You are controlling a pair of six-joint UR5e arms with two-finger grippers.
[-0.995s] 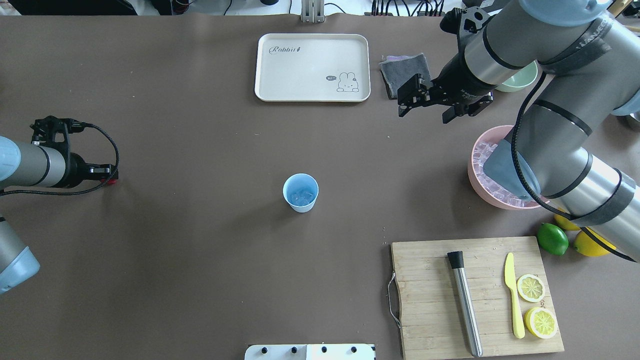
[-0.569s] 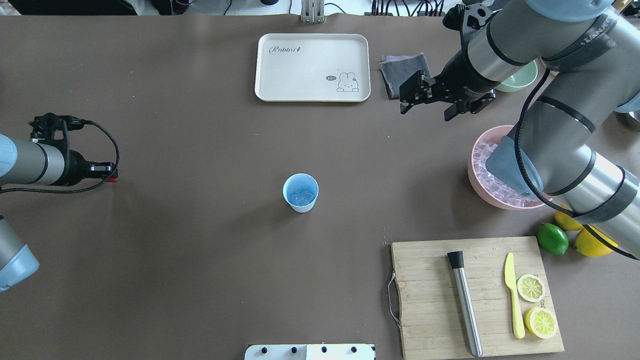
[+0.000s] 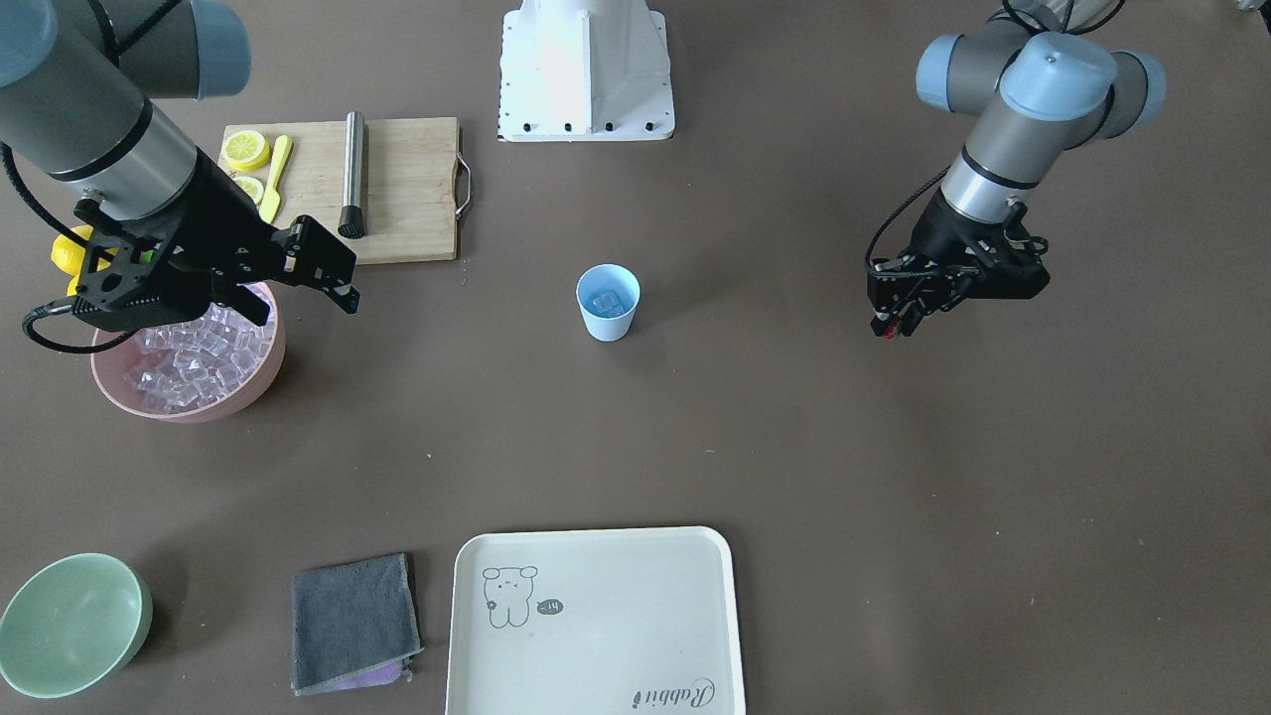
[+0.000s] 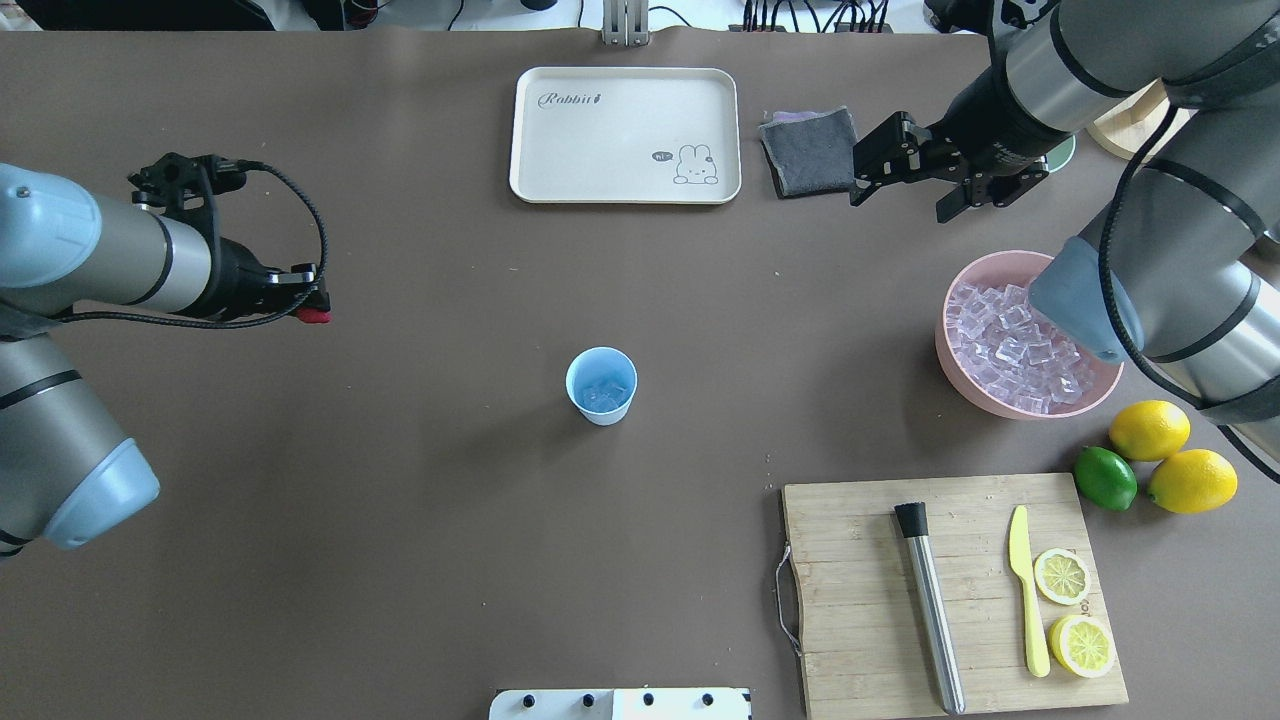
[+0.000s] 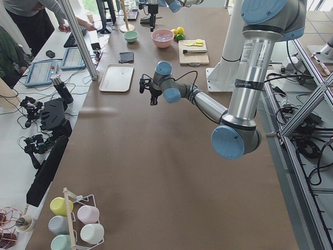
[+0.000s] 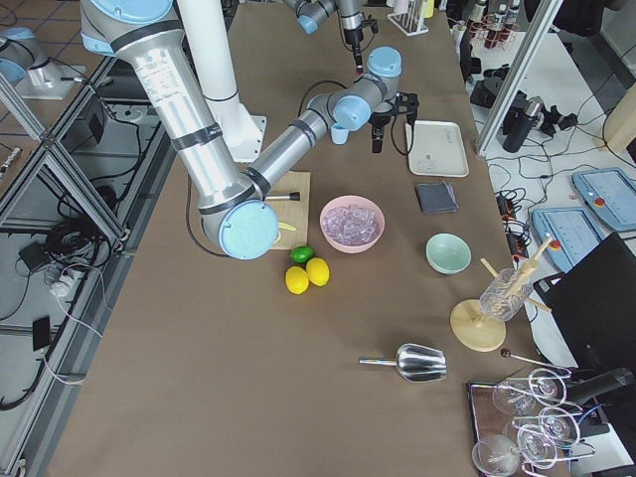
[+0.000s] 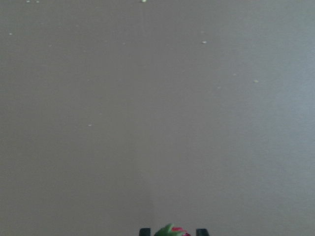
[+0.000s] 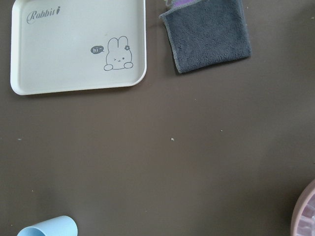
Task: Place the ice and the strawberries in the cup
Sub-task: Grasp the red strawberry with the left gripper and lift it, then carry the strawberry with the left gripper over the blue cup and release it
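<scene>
The light blue cup (image 4: 601, 385) stands mid-table with a few ice cubes (image 4: 604, 393) in it; it also shows in the front view (image 3: 608, 302) and at the bottom edge of the right wrist view (image 8: 47, 226). My left gripper (image 4: 312, 306) is shut on the red strawberry (image 4: 318, 316), well left of the cup and above the table; the left wrist view shows the berry (image 7: 172, 231) between the fingertips. My right gripper (image 4: 900, 205) is open and empty, above the table beyond the pink bowl (image 4: 945, 352) that holds many ice cubes (image 4: 1010, 340).
A cream tray (image 4: 625, 135) and a grey cloth (image 4: 808, 150) lie at the far side. A pale green bowl (image 3: 70, 621) sits past the cloth. A cutting board (image 4: 860, 600) holds a muddler (image 4: 930, 610), knife and lemon slices. A lime (image 4: 1105, 478) and lemons lie beside it.
My left gripper has moved right and a little farther from me, closer to the cup, and has picked up the strawberry. My right gripper has moved right and away, uncovering the pink bowl.
</scene>
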